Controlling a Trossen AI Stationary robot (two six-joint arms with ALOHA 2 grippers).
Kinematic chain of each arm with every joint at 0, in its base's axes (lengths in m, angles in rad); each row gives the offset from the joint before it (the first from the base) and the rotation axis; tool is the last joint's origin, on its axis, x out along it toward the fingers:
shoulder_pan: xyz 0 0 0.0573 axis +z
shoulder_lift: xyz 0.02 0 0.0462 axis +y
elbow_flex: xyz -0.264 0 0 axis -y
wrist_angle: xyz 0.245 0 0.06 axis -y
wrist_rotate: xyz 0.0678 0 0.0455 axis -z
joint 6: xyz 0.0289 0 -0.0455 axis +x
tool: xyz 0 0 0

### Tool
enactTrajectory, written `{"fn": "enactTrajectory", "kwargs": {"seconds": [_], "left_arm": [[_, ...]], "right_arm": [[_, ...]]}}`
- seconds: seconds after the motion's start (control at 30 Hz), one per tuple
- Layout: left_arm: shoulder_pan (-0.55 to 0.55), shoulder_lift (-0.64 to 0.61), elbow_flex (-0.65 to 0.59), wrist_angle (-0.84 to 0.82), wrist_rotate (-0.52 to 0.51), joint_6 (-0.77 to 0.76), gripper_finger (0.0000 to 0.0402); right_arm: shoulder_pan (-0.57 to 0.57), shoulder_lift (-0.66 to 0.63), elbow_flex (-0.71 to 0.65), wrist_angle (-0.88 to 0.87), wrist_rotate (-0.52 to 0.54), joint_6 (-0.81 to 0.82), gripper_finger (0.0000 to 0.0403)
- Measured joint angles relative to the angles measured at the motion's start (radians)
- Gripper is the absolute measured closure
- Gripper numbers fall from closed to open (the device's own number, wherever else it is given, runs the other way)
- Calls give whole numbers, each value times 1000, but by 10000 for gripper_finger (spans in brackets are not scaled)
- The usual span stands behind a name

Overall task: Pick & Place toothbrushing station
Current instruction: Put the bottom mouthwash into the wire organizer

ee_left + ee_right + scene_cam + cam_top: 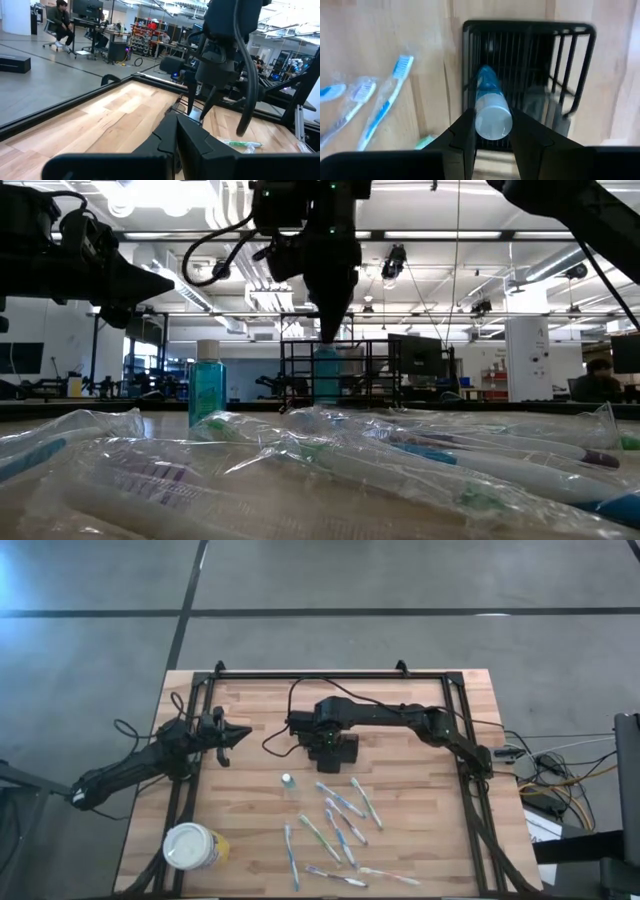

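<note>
The black slatted holder (348, 751) stands on its base on the wooden table near the middle; it also shows in the right wrist view (570, 65) and the low view (292, 370). My right gripper (328, 743) points down over it, shut on a small blue bottle (486, 82) with a pale cap that reaches down into the holder. My left gripper (238, 734) hovers shut and empty to the left of the holder; its fingers show together in the left wrist view (176, 137). My right gripper pinches the blue bottle's pale cap end (493, 120) between its two fingers (462, 135), coming from above and pointing down. The bottle stands upright below the fingers, its blue body (327, 375) inside the holder near one end wall. Whether its bottom rests on the holder's floor is hidden.
A second small blue bottle (287, 781) stands on the table in front of the holder. Several wrapped toothbrushes (340, 825) lie scattered toward the near edge. A round yellow cup with a white lid (192, 846) stands at the near left. A black frame (330, 674) rims the table.
</note>
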Motion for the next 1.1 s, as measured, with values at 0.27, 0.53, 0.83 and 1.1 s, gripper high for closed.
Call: {"fn": "enactTrajectory", "kwargs": {"seconds": [0.27,0.53,0.83,1.1], "left_arm": [[0,5,0,0,0,0,388],[0,9,0,0,0,2,388],[0,10,0,0,0,4,388],[0,10,0,0,0,16,388]], "right_arm": [[-1,0,0,-6,50,2,312],[-1,-2,-12,-6,78,8,312],[-1,-2,-44,17,79,5,312],[-1,2,-45,27,79,-10,312]]}}
